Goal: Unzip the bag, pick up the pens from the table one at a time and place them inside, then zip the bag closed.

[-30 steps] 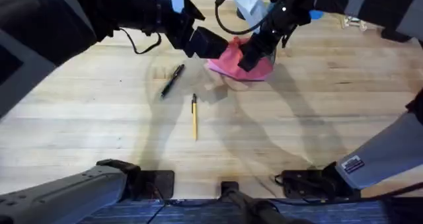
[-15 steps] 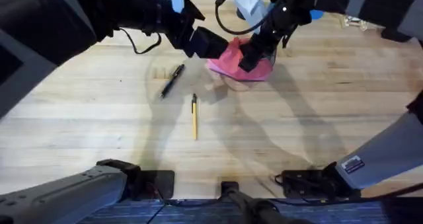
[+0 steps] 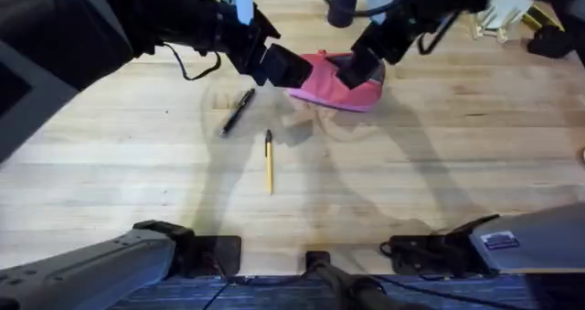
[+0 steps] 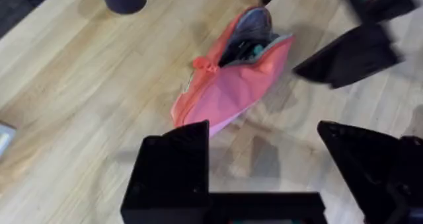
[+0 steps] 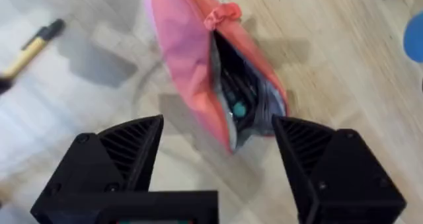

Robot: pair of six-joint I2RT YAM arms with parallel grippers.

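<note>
**Pouch open on the table, both pens waiting beside it**

The pink pencil pouch (image 3: pixel 331 81) lies on the far middle of the wooden table (image 3: pixel 439 182), its zipper drawn back so the mouth gapes; the wrist views show a dark lining with something small and teal inside. The left hand (image 3: pixel 285 68) hovers at the pouch's left end, fingers spread wide and holding nothing. The right hand (image 3: pixel 358 70) hangs over the pouch's right part, likewise wide open and empty.

The black pen (image 3: pixel 239 112) lies near the pouch's left end, slanted. The yellow-tan pen (image 3: pixel 269 161) rests closer to the arm bases, apart from the black one.

The pouch looks soft and light; it will likely sag and slide if pushed, so pinching the fabric near the mouth should steady it. The pens are stiff, slim and smooth, apt to roll; a grip across the middle of the barrel seems safest.
</note>
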